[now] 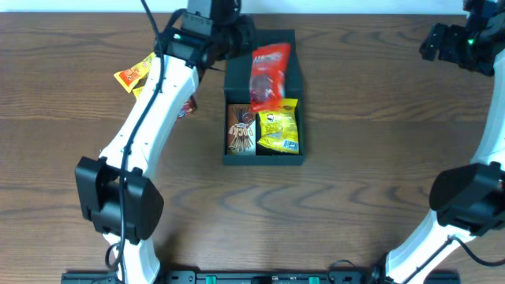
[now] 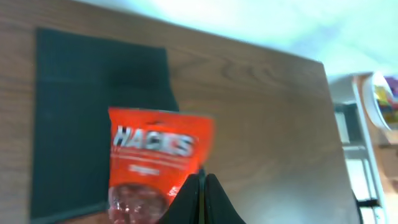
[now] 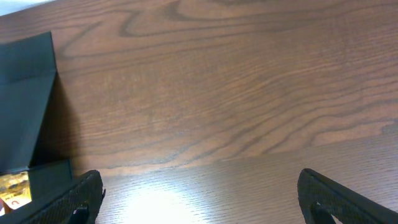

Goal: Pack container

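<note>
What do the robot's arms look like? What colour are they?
Both arms are smooth white tubes joined by chunky black joints. The left arm has a thin black cable running along it; the right arm is built the same. Each wrist end is black with a tiny green light. The left fingers and right fingers are plain black.

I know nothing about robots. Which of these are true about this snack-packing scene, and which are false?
1. The left gripper is pinched shut on the red packet. True.
2. The right gripper is gripping a packet too. False: it is open and holds nothing.
3. The container has nothing in it. False: a brown packet and a yellow packet lie inside, side by side.
4. An orange packet lies on the table outside the container. True.
</note>
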